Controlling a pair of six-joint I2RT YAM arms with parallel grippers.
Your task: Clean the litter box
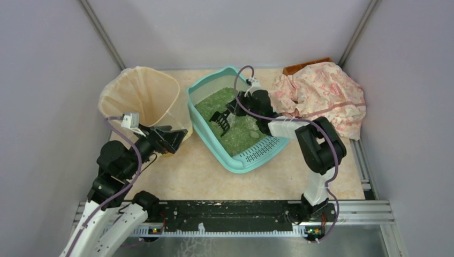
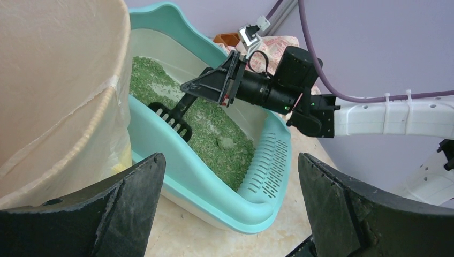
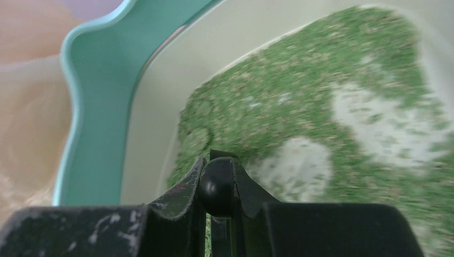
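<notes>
Remote inspection, 1 moment, 3 views.

1. The litter box (image 1: 261,151) sits mid-tabletop, angled, with its slotted end toward the arm bases. Green granules (image 1: 214,104) cover most of the floor, with pale bare patches showing through.
2. The right tool (image 3: 217,184) is pinched on the handle of a black slotted scoop (image 2: 171,120). The arm reaches in over the box's right wall, and the scoop head slants down to the granules near the left wall. I judge this angle is meant to let the blade slide under waste and let loose granules fall through the slots.
3. 1 rounded lump (image 2: 225,142) lies on the granules toward the slotted end, apart from the scoop. I take it as a target not yet lifted.
4. The left tool (image 1: 174,140) is spread wide and holds nothing. It is held high, just beside the bag-lined bin (image 1: 140,95), between the bin and the box. Contact with the bin cannot be confirmed.
5. The bin stands just left of the box, so a loaded scoop has only a short way to carry.
6. A floral cloth (image 1: 321,99) lies right of the box and plays no part here.
</notes>
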